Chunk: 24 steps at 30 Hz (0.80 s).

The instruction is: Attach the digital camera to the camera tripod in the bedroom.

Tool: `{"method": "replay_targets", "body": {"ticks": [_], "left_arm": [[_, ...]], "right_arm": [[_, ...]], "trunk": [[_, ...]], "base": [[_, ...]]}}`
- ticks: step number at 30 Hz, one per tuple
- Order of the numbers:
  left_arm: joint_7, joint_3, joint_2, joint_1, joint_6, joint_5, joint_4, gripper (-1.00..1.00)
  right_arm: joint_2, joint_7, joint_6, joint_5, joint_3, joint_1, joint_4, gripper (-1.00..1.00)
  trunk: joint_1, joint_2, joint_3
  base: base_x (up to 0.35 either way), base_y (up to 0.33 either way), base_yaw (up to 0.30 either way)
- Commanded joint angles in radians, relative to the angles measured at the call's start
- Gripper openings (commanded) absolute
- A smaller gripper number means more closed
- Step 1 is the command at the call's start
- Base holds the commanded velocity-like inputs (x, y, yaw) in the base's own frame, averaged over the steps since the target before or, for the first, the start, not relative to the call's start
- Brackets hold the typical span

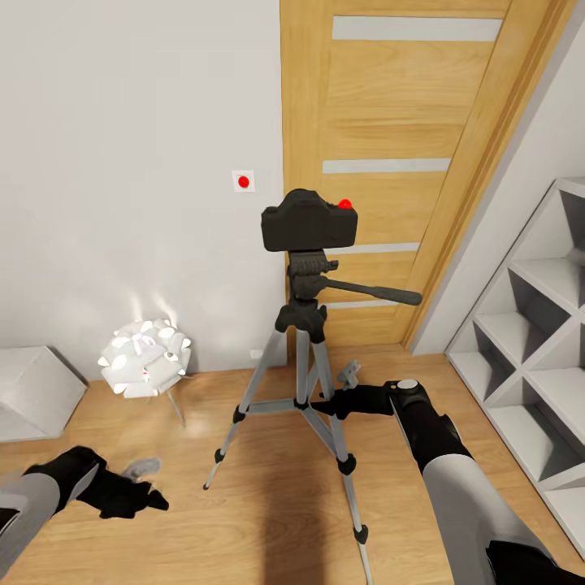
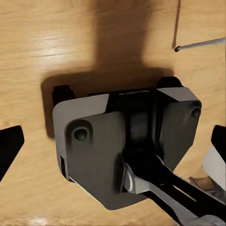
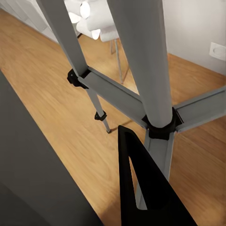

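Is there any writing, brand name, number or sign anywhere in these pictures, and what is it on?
None: no words, brands or numbers can be read in any view.
The digital camera on the camera tripod carries only a red dot, no lettering.
The small white wall plate beside the wooden door bears a plain red dot, no text.

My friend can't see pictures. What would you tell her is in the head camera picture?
A small black digital camera with a red dot on top sits on a tall silver-legged camera tripod in front of a wooden door. The robot's right gripper is down by the tripod's legs, and a white flower-shaped lamp glows on the wood floor.
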Motion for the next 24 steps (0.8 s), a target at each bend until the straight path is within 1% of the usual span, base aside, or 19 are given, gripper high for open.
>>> {"method": "replay_targets", "body": {"ticks": [1,2,3,4,5,6,7,9,11,12,13,14,15,16,17,20,21,22,24], "left_arm": [[-0.005,0.007,0.000,0.020,-0.009,0.001,0.000,1.00],[-0.001,0.007,0.000,0.037,-0.022,0.009,0.000,1.00],[0.010,0.008,-0.002,0.072,-0.053,0.032,0.000,1.00],[0.018,0.008,-0.003,0.089,-0.070,0.048,0.000,1.00],[0.044,0.009,-0.006,0.126,-0.105,0.088,0.001,1.00],[0.063,0.009,-0.009,0.145,-0.124,0.112,0.001,1.00],[0.112,0.009,-0.017,0.186,-0.163,0.168,0.001,1.00],[0.176,0.009,-0.029,0.231,-0.213,0.236,0.000,1.00],[0.331,0.009,-0.061,0.315,-0.364,0.406,0.000,1.00],[0.372,0.009,-0.069,0.334,-0.409,0.451,0.001,1.00],[0.455,0.009,-0.086,0.369,-0.494,0.533,0.001,1.00],[0.497,0.009,-0.094,0.384,-0.532,0.570,0.001,1.00],[0.579,0.008,-0.109,0.412,-0.586,0.630,0.001,1.00],[0.619,0.008,-0.116,0.423,-0.603,0.653,0.001,1.00],[0.694,0.008,-0.129,0.441,-0.620,0.685,0.001,1.00],[0.783,0.008,-0.145,0.461,-0.610,0.713,0.002,1.00],[0.822,0.008,-0.157,0.474,-0.589,0.724,0.003,1.00],[0.836,0.008,-0.163,0.482,-0.577,0.728,0.002,1.00],[0.865,0.008,-0.186,0.512,-0.550,0.736,0.002,1.00]], "right_arm": [[0.002,0.010,0.016,0.014,-0.006,0.000,0.038,-1.00],[0.002,0.010,0.016,0.014,-0.006,0.000,0.038,-1.00],[0.002,0.010,0.016,0.014,-0.006,0.000,0.038,-1.00],[0.002,0.010,0.016,0.014,-0.006,0.000,0.038,-1.00],[0.002,0.010,0.016,0.014,-0.006,0.000,0.038,-1.00],[0.002,0.010,0.016,0.014,-0.006,0.000,0.038,-1.00],[0.002,0.010,0.016,0.014,-0.006,0.000,0.038,-1.00],[0.002,0.010,0.016,0.014,-0.006,0.000,0.038,-1.00],[0.002,0.010,0.016,0.014,-0.006,0.000,0.038,-1.00],[0.002,0.010,0.016,0.014,-0.006,0.000,0.038,-1.00],[0.002,0.010,0.016,0.014,-0.006,0.000,0.038,-1.00],[0.002,0.010,0.016,0.014,-0.006,0.000,0.038,-1.00],[0.002,0.010,0.016,0.014,-0.006,0.000,0.038,-1.00],[0.002,0.010,0.016,0.014,-0.006,0.000,0.038,-1.00],[0.002,0.010,0.016,0.014,-0.006,0.000,0.038,-1.00],[0.002,0.010,0.016,0.014,-0.006,0.000,0.038,-1.00],[0.002,0.010,0.016,0.014,-0.006,0.000,0.038,-1.00],[0.002,0.010,0.016,0.014,-0.006,0.000,0.038,-1.00],[0.002,0.010,0.016,0.014,-0.006,0.000,0.038,-1.00]], "trunk": [[0.001,-0.002,-0.002],[0.001,-0.002,-0.002],[0.001,-0.002,-0.002],[0.001,-0.002,-0.002],[0.001,-0.002,-0.002],[0.001,-0.002,-0.002],[0.001,-0.002,-0.002],[0.001,-0.002,-0.002],[0.001,-0.002,-0.002],[0.001,-0.002,-0.002],[0.001,-0.002,-0.002],[0.001,-0.002,-0.002],[0.001,-0.002,-0.002],[0.001,-0.002,-0.002],[0.001,-0.002,-0.002],[0.001,-0.002,-0.002],[0.001,-0.002,-0.002],[0.001,-0.002,-0.002],[0.001,-0.002,-0.002]], "base": [[0.000,0.000,0.000],[0.000,0.000,0.000],[0.000,0.000,0.000],[0.000,0.000,0.000],[0.000,0.000,0.000],[0.000,0.000,0.000],[0.000,0.000,0.000],[0.000,0.000,0.000],[0.000,0.000,0.000],[0.000,0.000,0.000],[0.000,0.000,0.000],[0.000,0.000,0.000],[0.000,0.000,0.000],[0.000,0.000,0.000],[0.000,0.000,0.000],[0.000,0.000,0.000],[0.000,0.000,0.000],[0.000,0.000,0.000],[0.000,0.000,0.000]]}}
